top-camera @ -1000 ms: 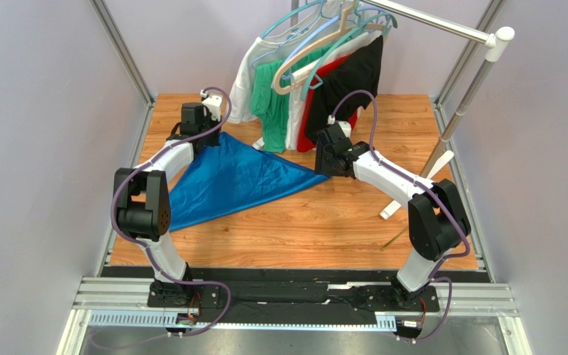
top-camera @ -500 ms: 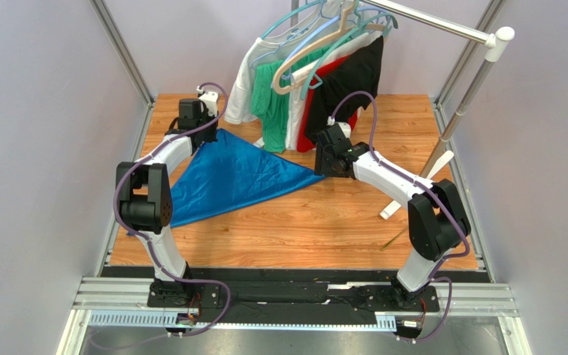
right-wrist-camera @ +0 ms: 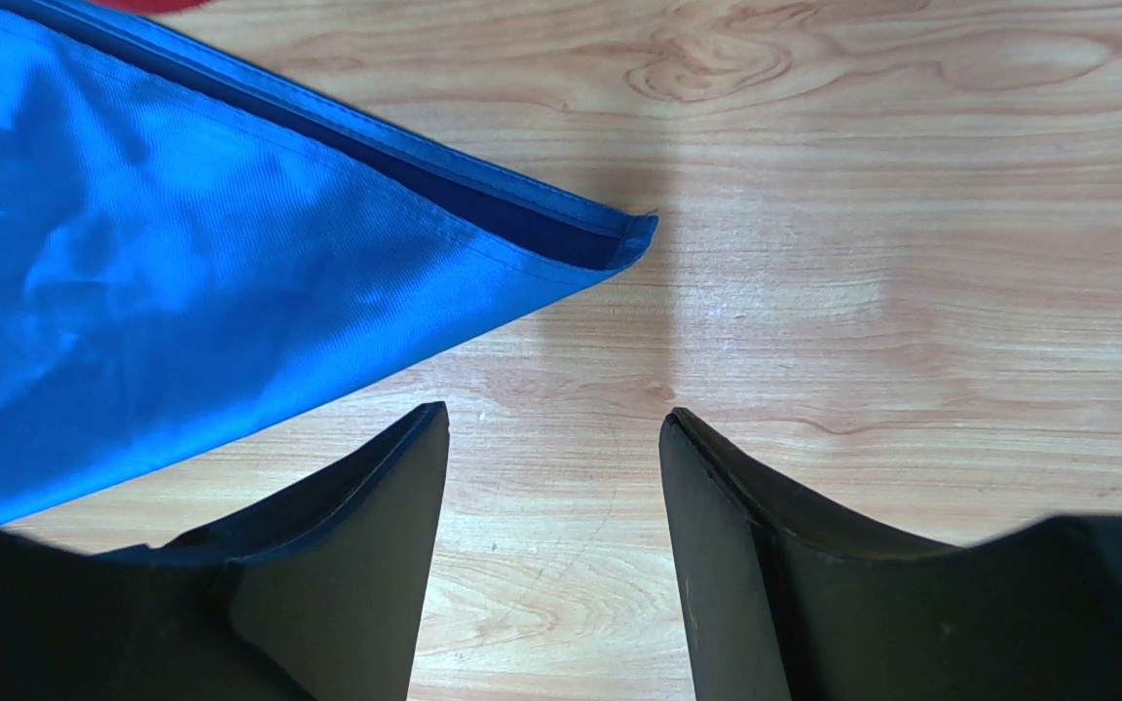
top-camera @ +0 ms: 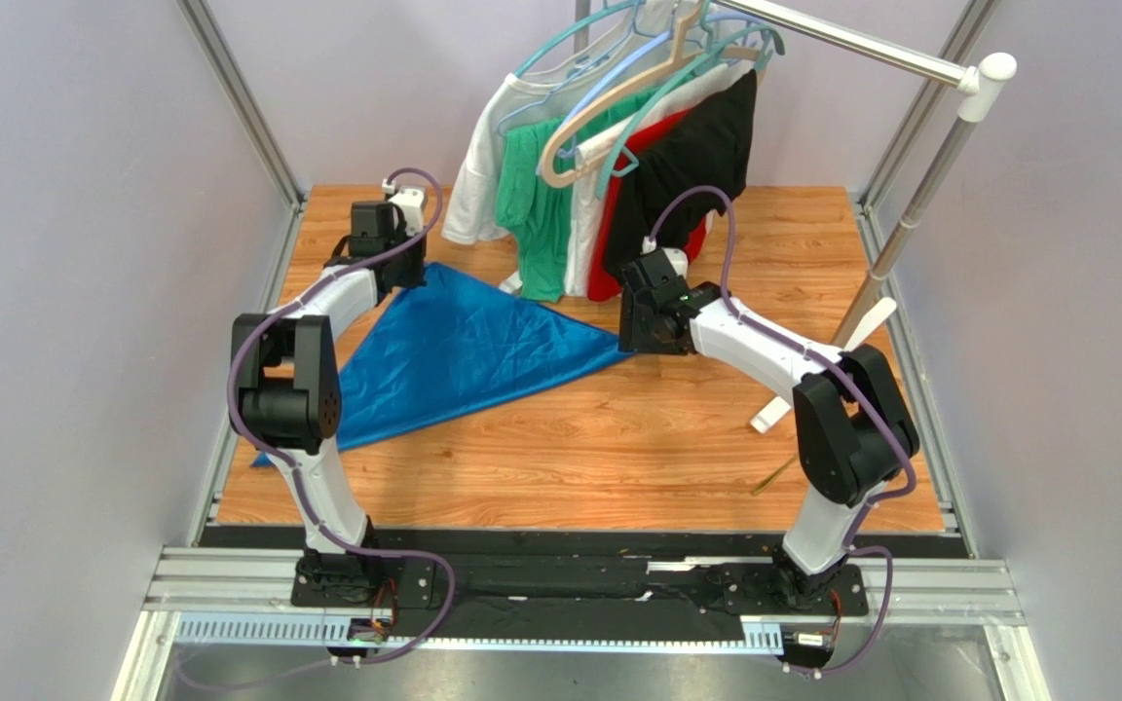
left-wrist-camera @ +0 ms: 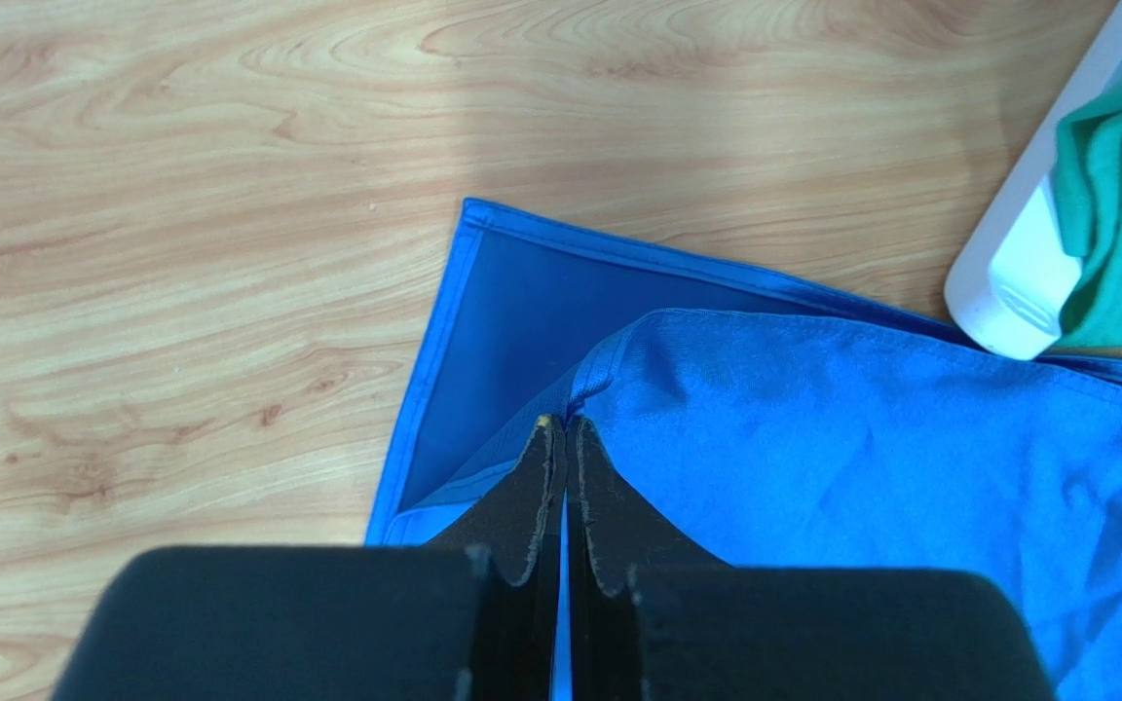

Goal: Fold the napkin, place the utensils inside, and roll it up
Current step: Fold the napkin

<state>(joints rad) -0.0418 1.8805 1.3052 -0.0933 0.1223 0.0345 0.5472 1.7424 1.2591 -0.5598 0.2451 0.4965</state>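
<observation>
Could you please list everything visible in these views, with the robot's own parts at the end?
royal-blue cloth napkin: one, blue, folded into a triangle on the table's left half.
wooden table: one, light brown, under everything.
hanging garments: at least four, white, green, red and black, at the far edge.
plastic hangers: several, teal and beige, on the rack's rail.
metal clothes rack: one, silver with white fittings, far right.
left gripper: one, black, shut on the napkin's upper layer at its far corner.
right gripper: one, black, open beside the napkin's right tip, not touching it.
</observation>
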